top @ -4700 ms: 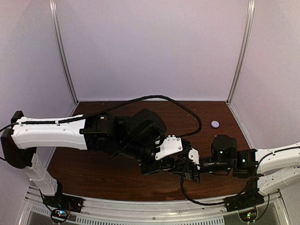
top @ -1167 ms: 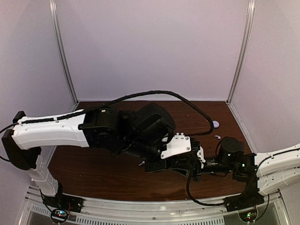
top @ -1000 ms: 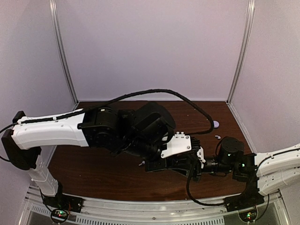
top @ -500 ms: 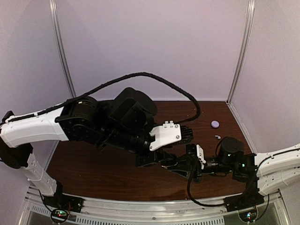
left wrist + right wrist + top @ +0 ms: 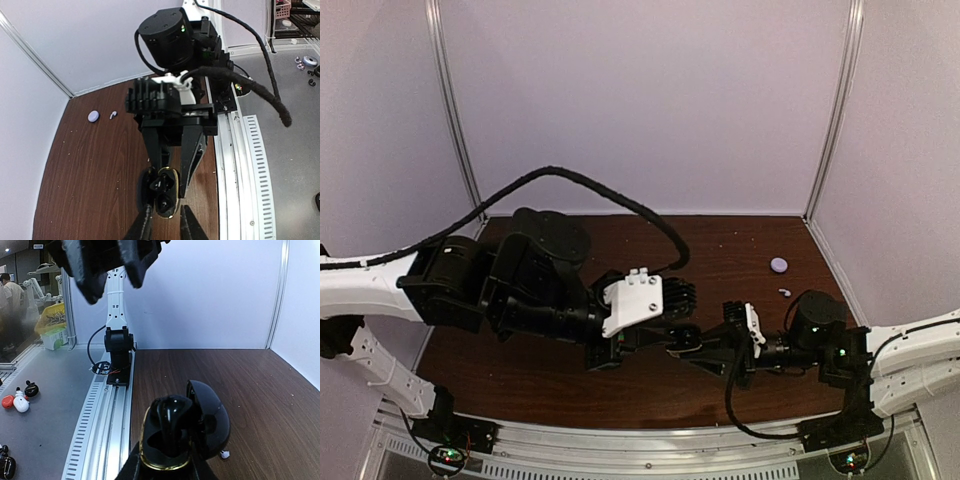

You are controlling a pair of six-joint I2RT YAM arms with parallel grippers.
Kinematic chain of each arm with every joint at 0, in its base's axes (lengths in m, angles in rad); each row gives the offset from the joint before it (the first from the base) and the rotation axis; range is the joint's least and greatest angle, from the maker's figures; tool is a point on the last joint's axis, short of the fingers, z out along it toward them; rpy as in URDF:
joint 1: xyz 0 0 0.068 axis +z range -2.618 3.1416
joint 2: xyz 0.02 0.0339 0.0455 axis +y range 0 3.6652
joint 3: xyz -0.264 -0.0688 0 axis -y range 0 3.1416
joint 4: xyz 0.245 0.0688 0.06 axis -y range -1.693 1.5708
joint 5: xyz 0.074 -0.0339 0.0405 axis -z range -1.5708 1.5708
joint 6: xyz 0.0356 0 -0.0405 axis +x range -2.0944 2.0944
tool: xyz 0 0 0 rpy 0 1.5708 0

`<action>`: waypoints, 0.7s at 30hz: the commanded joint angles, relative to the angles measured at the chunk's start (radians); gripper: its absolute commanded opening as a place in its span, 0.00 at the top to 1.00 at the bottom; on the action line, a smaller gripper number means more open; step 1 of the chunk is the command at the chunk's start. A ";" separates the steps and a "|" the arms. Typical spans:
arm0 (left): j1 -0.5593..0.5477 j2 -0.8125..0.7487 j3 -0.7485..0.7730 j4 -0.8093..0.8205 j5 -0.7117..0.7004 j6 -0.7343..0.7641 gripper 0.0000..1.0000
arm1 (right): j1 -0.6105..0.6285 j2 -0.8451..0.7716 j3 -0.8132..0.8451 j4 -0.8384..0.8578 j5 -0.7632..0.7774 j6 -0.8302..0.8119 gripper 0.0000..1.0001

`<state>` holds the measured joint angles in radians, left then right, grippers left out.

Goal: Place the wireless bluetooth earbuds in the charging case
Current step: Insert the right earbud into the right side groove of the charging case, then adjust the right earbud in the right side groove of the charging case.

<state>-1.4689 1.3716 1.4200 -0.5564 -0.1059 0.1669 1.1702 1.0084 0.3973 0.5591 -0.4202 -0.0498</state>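
Left gripper [image 5: 166, 214] hovers above open black charging case [image 5: 175, 435], jaws narrowly apart, can't tell if pinching a bud. Right gripper [image 5: 167, 471] clamps case. White earbud [image 5: 785, 292] on table [image 5: 520, 370], far right, not yet inserted.

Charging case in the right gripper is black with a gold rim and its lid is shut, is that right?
No. The charging case in the right gripper is black with a gold rim, but its lid is open, swung aside. The right wrist view shows it.

black gold-rimmed charging case [image 5: 169, 436], seemingly white earbud [image 5: 113, 115]
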 commanded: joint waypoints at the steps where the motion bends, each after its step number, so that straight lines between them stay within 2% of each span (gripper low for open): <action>1: -0.027 0.042 -0.016 0.106 -0.028 0.063 0.80 | -0.004 -0.021 -0.005 0.038 -0.016 0.021 1.00; 7: -0.027 0.056 -0.029 0.156 -0.044 0.088 0.81 | -0.003 -0.010 0.009 0.013 -0.039 0.010 1.00; 21: -0.024 0.069 -0.053 0.155 -0.083 0.083 0.79 | -0.003 -0.004 0.023 0.007 -0.052 0.007 1.00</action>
<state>-1.4960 1.4284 1.3746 -0.4477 -0.1799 0.2409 1.1694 1.0046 0.3977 0.5571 -0.4561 -0.0452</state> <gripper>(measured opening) 0.208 0.229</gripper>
